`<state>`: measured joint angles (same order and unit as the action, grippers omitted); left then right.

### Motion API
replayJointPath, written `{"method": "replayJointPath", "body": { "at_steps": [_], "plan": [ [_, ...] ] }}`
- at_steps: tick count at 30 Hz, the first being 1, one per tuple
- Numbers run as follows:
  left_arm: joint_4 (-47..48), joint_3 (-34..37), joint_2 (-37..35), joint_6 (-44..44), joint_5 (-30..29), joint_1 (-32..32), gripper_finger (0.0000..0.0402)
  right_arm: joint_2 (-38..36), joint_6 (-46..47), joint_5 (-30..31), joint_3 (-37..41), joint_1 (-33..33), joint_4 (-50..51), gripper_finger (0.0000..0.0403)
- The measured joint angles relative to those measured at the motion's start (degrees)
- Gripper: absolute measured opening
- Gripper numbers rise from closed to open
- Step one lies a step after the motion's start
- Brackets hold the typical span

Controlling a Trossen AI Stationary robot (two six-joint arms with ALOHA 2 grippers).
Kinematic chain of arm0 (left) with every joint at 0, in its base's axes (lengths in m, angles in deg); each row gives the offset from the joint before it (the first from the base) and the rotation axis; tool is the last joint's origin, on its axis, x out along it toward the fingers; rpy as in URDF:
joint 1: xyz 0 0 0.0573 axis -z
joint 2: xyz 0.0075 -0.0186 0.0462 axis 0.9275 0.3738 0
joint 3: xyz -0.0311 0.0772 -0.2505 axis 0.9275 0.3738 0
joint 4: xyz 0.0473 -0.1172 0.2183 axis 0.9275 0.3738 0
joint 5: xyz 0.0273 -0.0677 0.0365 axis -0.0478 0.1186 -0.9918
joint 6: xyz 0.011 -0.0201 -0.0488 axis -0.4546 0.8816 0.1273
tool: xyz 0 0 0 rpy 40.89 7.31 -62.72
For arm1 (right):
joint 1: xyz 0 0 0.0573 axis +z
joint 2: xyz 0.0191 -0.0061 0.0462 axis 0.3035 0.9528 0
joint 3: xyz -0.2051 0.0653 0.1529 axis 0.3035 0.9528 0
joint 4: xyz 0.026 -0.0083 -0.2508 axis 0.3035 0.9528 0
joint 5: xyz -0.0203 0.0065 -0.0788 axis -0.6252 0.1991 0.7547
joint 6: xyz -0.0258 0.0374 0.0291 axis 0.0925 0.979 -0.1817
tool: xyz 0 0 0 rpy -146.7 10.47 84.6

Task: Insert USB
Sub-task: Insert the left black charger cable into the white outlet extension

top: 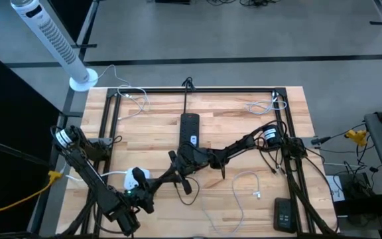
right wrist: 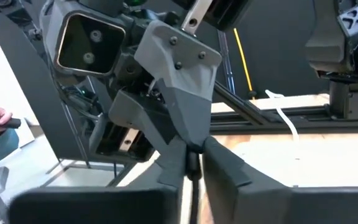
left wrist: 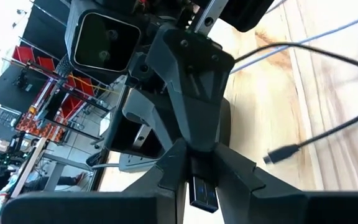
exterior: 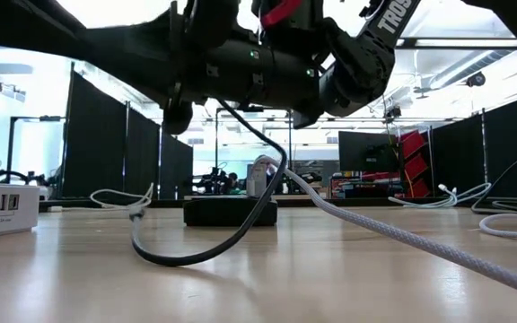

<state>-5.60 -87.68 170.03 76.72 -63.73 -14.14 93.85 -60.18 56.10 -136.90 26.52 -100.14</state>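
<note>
Here the left gripper (left wrist: pixel 202 186) pinches a flat blue-tongued USB plug (left wrist: pixel 202 193) between its angular dark fingers. Facing it, the right gripper (right wrist: pixel 192 163) is clamped thinly on the plug's cable (right wrist: pixel 193 186). Both meet over bare pale wood near the table's front, just short of the black power strip (top: pixel 189 130).
</note>
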Motion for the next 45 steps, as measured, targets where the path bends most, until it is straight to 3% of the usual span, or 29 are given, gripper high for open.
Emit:
{"method": "replayJointPath", "body": {
  "at_steps": [7,12,14,17,21,22,27,34,39,45],
  "plan": [
    [0.24,0.0,0.02,-0.02,4.83,-0.08,0.0051,-0.13,-1.01,0.75,0.0,0.03,2.48,0.0016],
    [2.59,-0.39,-0.21,0.87,8.31,-0.1,0.0135,-0.47,-3.67,4.76,-0.02,0.19,4.3,0.0016],
    [7.31,-1.53,-0.22,4.81,8.6,-0.11,0.0162,-0.65,-4.15,6.74,-0.13,0.27,4.47,0.0016],
    [21.72,-4.46,-0.37,17.9,9.47,-0.04,0.0175,-0.78,-4.78,8.88,-0.04,0.32,5.11,0.0016],
    [42.63,-8.0,-0.47,44.64,18.47,-0.06,0.0154,-0.72,-6.69,14.24,0.04,1.42,7.11,0.0016],
    [43.05,-8.08,-0.67,49.15,21.46,-0.11,0.0144,-0.72,-7.48,15.85,0.02,1.8,7.33,0.0016],
    [37.08,-4.67,-2.7,52.93,27.15,0.26,0.0083,-0.7,-11.03,20.65,0.04,3.95,7.96,0.0016],
    [29.28,1.71,-2.16,60.0,33.01,1.1,0.0007,-0.26,-10.95,20.88,0.04,6.4,14.77,0.0016],
    [21.68,4.86,-2.12,60.07,37.01,1.54,0.0004,2.55,-10.15,21.04,-1.0,7.22,13.97,0.0016],
    [19.71,7.22,-1.19,63.41,42.38,2.2,0.0001,6.8,-9.07,21.34,-4.71,7.13,14.21,0.0016]
  ]
}}
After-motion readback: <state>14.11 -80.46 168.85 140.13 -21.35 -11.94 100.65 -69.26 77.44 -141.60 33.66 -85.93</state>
